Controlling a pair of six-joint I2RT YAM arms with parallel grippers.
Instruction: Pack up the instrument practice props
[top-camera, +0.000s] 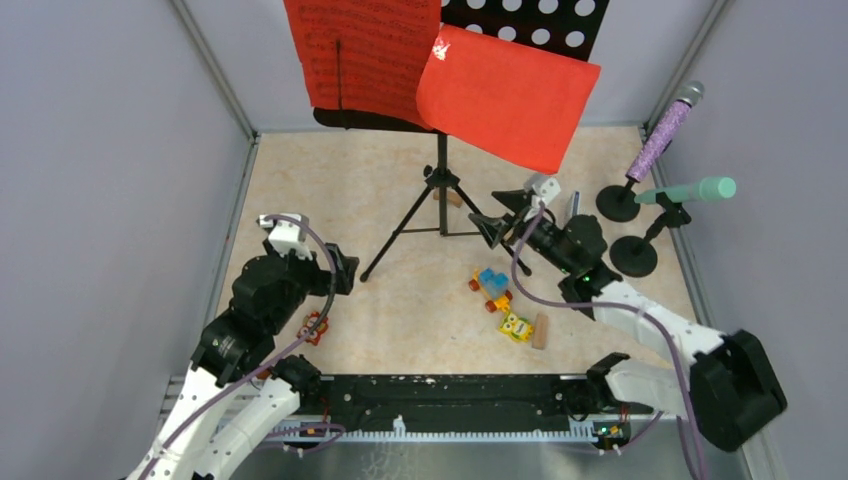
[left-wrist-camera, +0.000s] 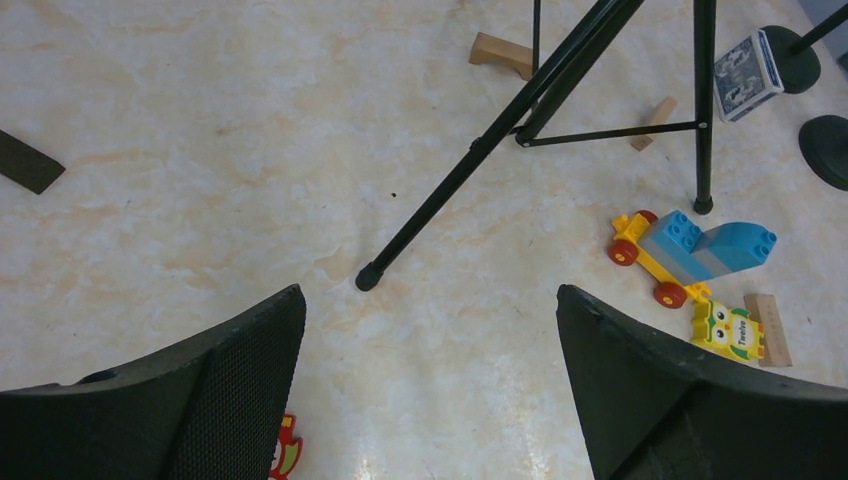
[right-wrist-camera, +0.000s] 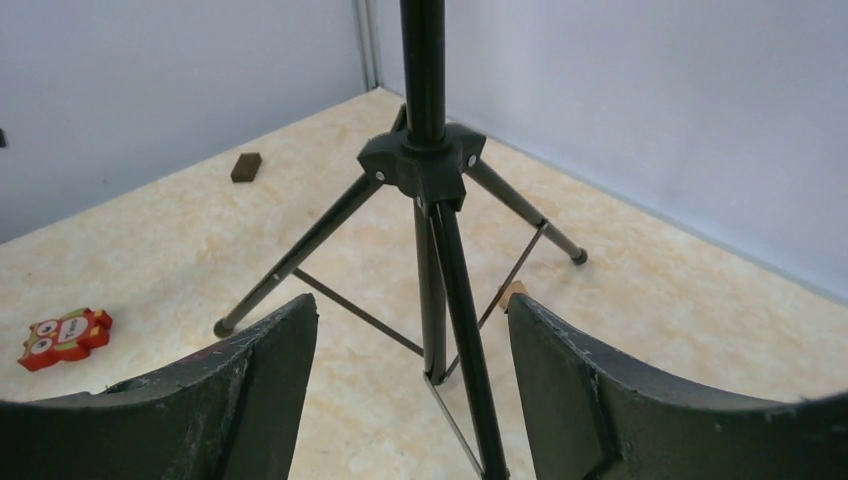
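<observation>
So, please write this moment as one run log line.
left gripper: open, empty | right gripper: open, at tripod legs | red pages: on music rack

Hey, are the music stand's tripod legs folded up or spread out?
Spread out. In the right wrist view the three legs splay outward from the hub, with the thin braces extended and the feet resting on the table.

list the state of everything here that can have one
music stand, upright, tripod legs spread
printed red page, on the rack
plain red page, tilted, overhanging the rack's edge
purple microphone, in the far holder, angled up
mint-green microphone, in the near holder, near level
left gripper, open, empty
right gripper, open, empty
</observation>
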